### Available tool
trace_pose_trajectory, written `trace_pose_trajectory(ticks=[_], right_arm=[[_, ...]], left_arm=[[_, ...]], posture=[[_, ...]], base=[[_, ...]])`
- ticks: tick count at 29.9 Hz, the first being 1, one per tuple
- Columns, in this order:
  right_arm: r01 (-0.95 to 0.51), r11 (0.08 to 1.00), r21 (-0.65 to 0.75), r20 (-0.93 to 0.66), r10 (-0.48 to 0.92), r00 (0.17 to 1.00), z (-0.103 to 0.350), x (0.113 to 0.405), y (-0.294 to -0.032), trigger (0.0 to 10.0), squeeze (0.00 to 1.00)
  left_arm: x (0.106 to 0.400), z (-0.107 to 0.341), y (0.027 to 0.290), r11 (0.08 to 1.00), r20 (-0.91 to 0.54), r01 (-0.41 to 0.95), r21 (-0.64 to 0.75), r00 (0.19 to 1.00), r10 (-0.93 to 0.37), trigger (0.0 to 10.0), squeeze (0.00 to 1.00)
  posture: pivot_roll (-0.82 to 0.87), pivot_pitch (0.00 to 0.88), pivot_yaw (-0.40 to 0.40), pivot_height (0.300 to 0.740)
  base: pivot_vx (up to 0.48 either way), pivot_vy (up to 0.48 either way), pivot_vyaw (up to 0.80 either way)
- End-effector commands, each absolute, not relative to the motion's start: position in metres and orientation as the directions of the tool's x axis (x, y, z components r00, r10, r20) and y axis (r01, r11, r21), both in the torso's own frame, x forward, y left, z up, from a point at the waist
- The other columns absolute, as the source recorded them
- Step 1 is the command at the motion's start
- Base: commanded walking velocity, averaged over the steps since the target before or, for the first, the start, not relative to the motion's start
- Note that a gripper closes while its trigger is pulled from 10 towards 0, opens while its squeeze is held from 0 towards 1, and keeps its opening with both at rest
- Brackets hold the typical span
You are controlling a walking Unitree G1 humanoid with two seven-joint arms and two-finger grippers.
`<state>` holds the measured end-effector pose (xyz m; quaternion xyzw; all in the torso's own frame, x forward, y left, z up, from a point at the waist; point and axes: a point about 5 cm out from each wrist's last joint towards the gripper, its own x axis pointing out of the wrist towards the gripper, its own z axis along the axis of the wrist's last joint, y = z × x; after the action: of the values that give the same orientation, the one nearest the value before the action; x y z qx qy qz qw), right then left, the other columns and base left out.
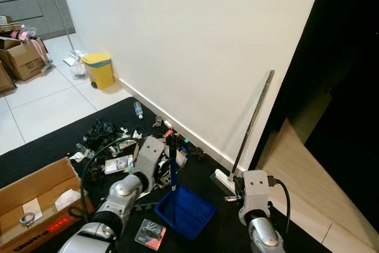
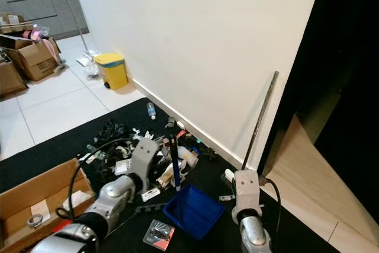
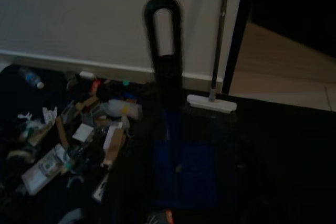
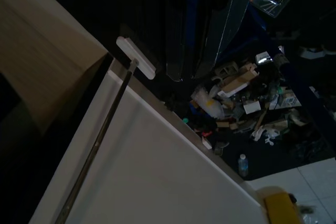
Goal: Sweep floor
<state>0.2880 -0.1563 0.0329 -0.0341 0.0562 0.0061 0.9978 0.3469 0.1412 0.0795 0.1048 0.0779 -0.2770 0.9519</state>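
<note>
A cardboard box (image 1: pixel 35 197) sits open at far left on the black mat (image 1: pixel 53 146), w/ more boxes (image 1: pixel 21 57) on the white tile floor (image 1: pixel 47 105) further back, near grey cabinets. A yellow bin (image 1: pixel 99 69) stands against the white wall (image 1: pixel 195 45), just beside a thin pole w/ a flat head. Nearer, a small water bottle (image 1: pixel 138 109) lies on the mat close to the baseboard. Mid-mat, a litter pile (image 1: pixel 118 146) of packets, cards and black scraps spreads from the wall toward the robot. The left tool (image 1: pixel 172 146) is up over the pile's right edge, near the upright handle of a blue dustpan (image 1: pixel 185 210); the pan's tray rests on the mat just right of the litter, and a small foil packet (image 1: pixel 149 232) lies beside its near-left corner. In the left wrist view the black handle loop (image 3: pixel 163 24) rises dead centre w/ the blue pan below it. Right of the pan, a broom (image 1: pixel 251 125) leans vs. the wall's end by the dark doorway, its white head (image 1: pixel 224 181) on the mat. The right arm's wrist (image 1: pixel 256 197) sits just beside that head; right tool's state: can't tell. Light wood flooring (image 1: pixel 308 176) runs beyond the doorway at far right.
</note>
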Motion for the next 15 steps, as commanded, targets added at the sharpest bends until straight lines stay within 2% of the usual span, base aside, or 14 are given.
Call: trace_pose_trajectory(ticks=[1,4,7,14,15], right_arm=[[0.004,0.998,-0.058,-0.128,-0.011,0.992,0.030,0.284,-0.160,10.0,0.00],[0.010,0.998,-0.060,-0.130,-0.018,0.991,0.029,0.282,-0.162,10.0,0.00],[0.009,0.998,-0.059,-0.131,-0.017,0.991,0.028,0.281,-0.161,10.0,0.00],[-0.005,0.998,-0.059,-0.131,-0.003,0.991,0.029,0.279,-0.157,10.0,0.00],[-0.004,0.998,-0.060,-0.131,-0.004,0.991,0.029,0.278,-0.158,10.0,0.00]], left_arm=[[0.343,0.078,0.152,0.817,-0.208,0.557,0.153,0.826,-0.524,10.0,1.00],[0.336,0.075,0.175,0.795,-0.241,0.586,0.153,0.803,-0.545,10.0,1.00],[0.332,0.070,0.181,0.783,-0.284,0.603,0.154,0.786,-0.549,10.0,1.00],[0.339,0.067,0.161,0.777,-0.326,0.615,0.134,0.767,-0.552,10.0,1.00],[0.341,0.069,0.159,0.774,-0.328,0.616,0.147,0.768,-0.549,10.0,0.00]], posture=[[0.00,0.140,0.023,0.740],[0.00,0.146,0.024,0.740],[0.00,0.162,0.021,0.740],[-0.02,0.190,0.026,0.740],[-0.02,0.190,0.026,0.740]], base=[[0.000,0.000,0.00],[0.000,0.000,0.00],[0.000,0.000,0.00],[0.000,0.000,0.00],[0.000,0.000,0.00]])
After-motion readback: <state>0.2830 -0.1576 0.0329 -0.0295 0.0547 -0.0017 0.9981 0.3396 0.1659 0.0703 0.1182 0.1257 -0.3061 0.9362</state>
